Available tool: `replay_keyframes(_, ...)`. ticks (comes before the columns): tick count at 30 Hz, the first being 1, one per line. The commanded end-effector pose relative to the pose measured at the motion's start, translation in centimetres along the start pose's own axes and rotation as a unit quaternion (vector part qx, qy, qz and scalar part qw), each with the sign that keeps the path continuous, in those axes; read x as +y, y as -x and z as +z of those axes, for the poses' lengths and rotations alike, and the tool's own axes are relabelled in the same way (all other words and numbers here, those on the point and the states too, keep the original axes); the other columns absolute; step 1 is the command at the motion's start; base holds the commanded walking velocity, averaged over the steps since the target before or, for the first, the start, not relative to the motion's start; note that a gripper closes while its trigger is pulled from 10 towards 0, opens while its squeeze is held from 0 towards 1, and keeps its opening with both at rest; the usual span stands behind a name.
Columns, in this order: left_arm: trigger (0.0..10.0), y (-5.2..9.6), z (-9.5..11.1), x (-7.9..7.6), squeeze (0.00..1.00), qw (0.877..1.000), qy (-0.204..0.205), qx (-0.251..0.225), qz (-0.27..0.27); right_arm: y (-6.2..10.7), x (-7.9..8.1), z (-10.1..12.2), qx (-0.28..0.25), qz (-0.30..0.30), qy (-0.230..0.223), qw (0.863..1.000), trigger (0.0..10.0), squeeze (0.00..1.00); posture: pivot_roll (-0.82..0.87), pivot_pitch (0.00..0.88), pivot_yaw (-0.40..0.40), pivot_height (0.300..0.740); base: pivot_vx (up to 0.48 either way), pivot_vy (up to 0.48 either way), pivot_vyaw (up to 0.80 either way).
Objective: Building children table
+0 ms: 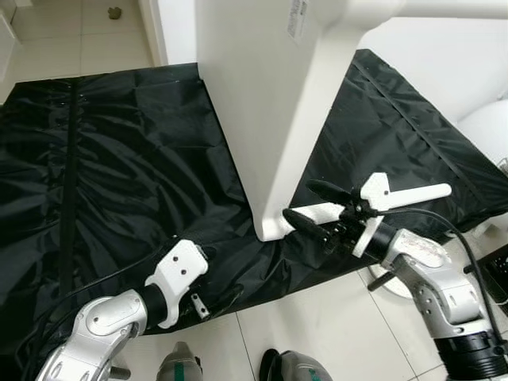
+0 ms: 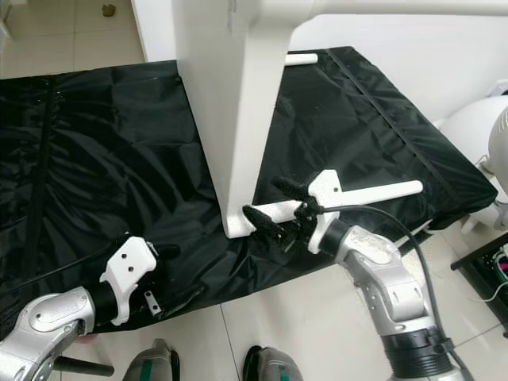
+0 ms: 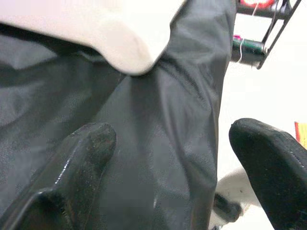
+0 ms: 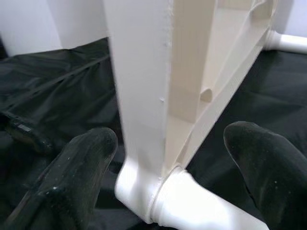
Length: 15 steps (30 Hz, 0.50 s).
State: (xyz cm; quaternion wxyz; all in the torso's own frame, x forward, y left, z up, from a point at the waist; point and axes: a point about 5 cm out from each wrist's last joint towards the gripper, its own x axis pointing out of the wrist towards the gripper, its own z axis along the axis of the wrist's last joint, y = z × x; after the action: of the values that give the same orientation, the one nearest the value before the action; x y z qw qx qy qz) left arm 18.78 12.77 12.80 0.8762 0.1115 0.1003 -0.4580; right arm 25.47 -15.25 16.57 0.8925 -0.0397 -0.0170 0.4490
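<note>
Lying over a table, a black sheet [image 1: 119, 159] is seen beneath the left gripper [image 3: 168, 158], whose fingers are spread wide and hold nothing. At centre, a white plastic table top [image 1: 254, 103] is stood on its edge, smooth and cream-toned. Its near corner leg [image 4: 192, 206] is straddled by the open, empty right gripper [image 1: 313, 205].
</note>
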Motion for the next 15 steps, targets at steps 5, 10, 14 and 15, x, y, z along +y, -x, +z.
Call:
replay_keyframes(5, 10.0, -1.5, 0.8, 1.2, 0.0, 0.995, 0.031, -0.024, 0.094, 0.0, 0.4, -0.3, -0.002, 0.006, -0.011, 1.0, 10.0, 0.0, 0.1, 0.025, -0.039, 0.74, 0.0, 0.0, 0.0)
replay_keyframes(10, 10.0, -3.7, 1.1, 1.1, 0.0, 0.986, 0.058, -0.021, 0.158, -0.2, 0.7, -0.5, -0.012, -0.001, -0.021, 1.0, 10.0, 0.0, 0.09, 0.011, -0.035, 0.74, 0.0, 0.0, 0.0)
replay_keyframes(14, 10.0, -4.6, 1.7, 1.0, 0.0, 0.981, 0.054, -0.029, 0.181, -0.1, 0.6, -0.6, -0.018, -0.016, -0.023, 0.999, 10.0, 0.0, 0.09, 0.012, -0.037, 0.74, 0.0, 0.0, 0.0)
replay_keyframes(15, 10.0, -4.6, 1.7, 1.0, 0.0, 0.981, 0.054, -0.029, 0.181, -0.1, 0.6, -0.6, -0.018, -0.016, -0.023, 0.999, 10.0, 0.0, 0.09, 0.012, -0.037, 0.74, 0.0, 0.0, 0.0)
